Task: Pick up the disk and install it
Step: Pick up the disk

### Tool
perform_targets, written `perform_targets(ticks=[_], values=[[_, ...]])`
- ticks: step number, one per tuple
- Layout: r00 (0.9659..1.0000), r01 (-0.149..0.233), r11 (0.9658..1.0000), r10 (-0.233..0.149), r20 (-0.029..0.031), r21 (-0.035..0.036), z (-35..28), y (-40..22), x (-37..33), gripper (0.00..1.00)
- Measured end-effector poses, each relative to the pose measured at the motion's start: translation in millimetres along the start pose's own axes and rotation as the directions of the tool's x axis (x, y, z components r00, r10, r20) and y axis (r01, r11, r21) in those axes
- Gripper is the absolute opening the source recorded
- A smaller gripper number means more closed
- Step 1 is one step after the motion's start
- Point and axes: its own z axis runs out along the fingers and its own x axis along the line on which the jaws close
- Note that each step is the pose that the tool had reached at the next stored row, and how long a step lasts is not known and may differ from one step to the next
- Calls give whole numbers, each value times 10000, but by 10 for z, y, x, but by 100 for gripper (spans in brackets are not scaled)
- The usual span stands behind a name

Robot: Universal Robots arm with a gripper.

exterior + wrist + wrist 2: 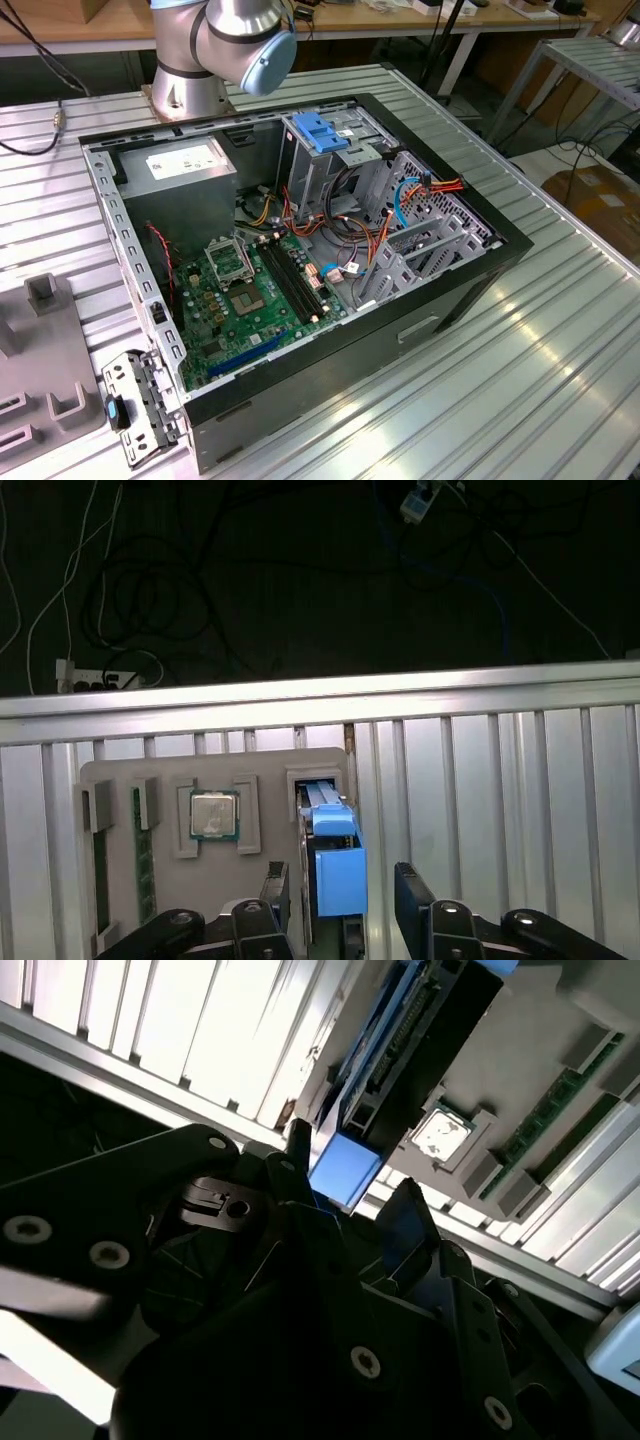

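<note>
- The gripper [342, 882] is straddling the disk [330, 832], its fingers spread and not clamping.
- The disk is standing on edge in the grey holder tray [265, 770], near the table [500, 810] edge.
- Lifting it and fitting it into the computer case [450, 290] are both waiting.

Open computer case [330, 395], grey tray [120, 772]

Exterior view: bright, even light from above; glare streaks on ribbed table [540, 340], PC case [300, 385] interior shaded w/ soft shadows. Second wrist view: table slats blown out white, gripper [350, 1182] near-black, underexposed. First wrist view: floor [300, 580] behind v. dim, table edge glaring.
</note>
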Motion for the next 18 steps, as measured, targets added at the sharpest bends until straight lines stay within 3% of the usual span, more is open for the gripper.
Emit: perform_targets(ticks=[15, 18], values=[[9997, 238, 9997, -238, 8, -6, 298, 30, 20, 54], [9997, 238, 9997, -238, 50, -7, 344, 30, 21, 54]])
